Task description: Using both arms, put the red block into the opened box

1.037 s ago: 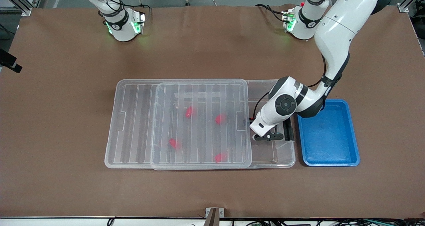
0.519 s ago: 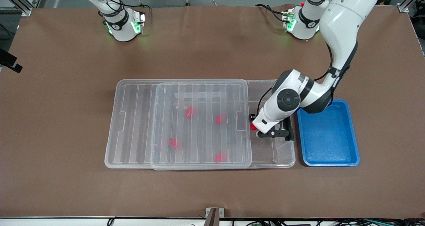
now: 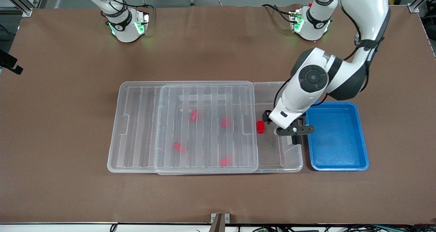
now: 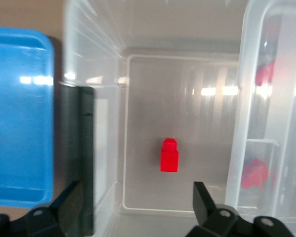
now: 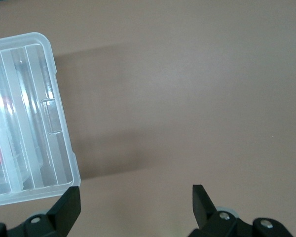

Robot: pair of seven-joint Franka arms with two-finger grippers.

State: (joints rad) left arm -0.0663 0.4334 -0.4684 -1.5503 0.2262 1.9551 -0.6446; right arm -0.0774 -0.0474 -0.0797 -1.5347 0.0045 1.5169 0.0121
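Lid (image 3: 184,126): clear, ribbed, lying flat and slid toward the right arm's end, covering most of the box and overhanging it there.
Blocks under lid (image 3: 194,114): four red pieces, blurred through the ribs, inside the covered part of the box.
Box (image 3: 289,165): clear and shallow, uncovered only in a strip at the left arm's end; black latch (image 3: 295,140) on that short end.
Red block (image 3: 260,126): resting on the box floor in the uncovered strip, just beside the lid's edge, free of any finger; in the left wrist view (image 4: 169,155), narrow stepped end pointing away from the gripper.
Left gripper (image 3: 295,130): raised over the uncovered end of the box near the latch, jaws spread wide, holding nothing; fingers (image 4: 203,197) apart with the block in sight between them.
Blue tray (image 3: 361,164): beside the box, toward the left arm's end, nothing in it.
Right gripper (image 5: 137,201): waiting off the front view, over bare brown table (image 5: 187,98) beside a lid corner (image 5: 44,44), jaws spread wide, holding nothing.
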